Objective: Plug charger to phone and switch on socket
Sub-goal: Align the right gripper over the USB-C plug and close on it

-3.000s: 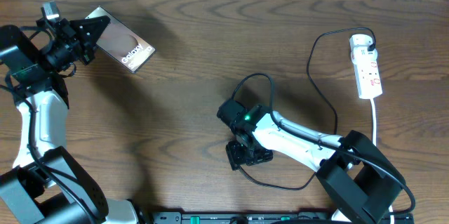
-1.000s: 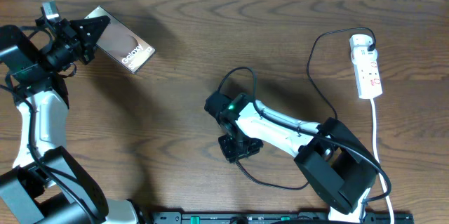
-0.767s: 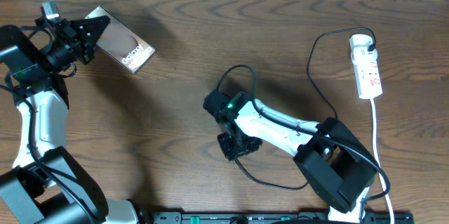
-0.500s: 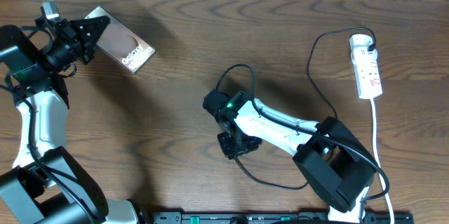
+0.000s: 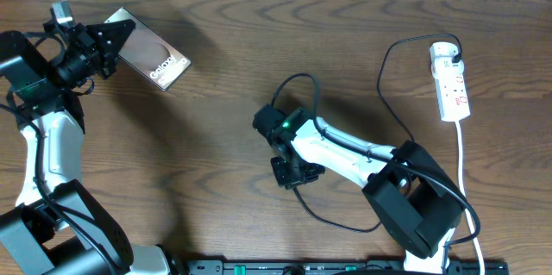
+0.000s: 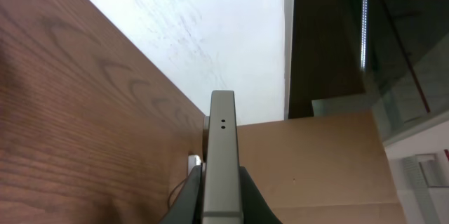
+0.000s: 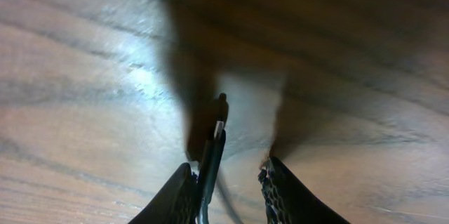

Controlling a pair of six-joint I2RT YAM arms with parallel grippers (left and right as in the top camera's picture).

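The phone (image 5: 155,58), a dark bronze slab with white lettering, is held off the table at the far left, with my left gripper (image 5: 105,40) shut on its left end. The left wrist view shows the phone (image 6: 222,161) edge-on between the jaws. The charger (image 5: 380,77) runs as a thin black cable from the white socket (image 5: 450,81) at the far right to the table's middle. There my right gripper (image 5: 293,171) points down over it. In the right wrist view the charger's tip (image 7: 212,150) lies against the left finger, and the right gripper (image 7: 228,171) is open, with a gap to the right finger.
The socket's white cord (image 5: 461,159) runs down the right side towards the front edge. A black bar (image 5: 302,268) lies along the table's front edge. The right arm's base (image 5: 414,206) stands at the front right. A white wall and brown cardboard (image 6: 316,161) lie beyond the table.
My right gripper has shifted slightly away from the front edge, its jaws have narrowed, and the cable loop moved with it. The left arm and phone have stayed still.
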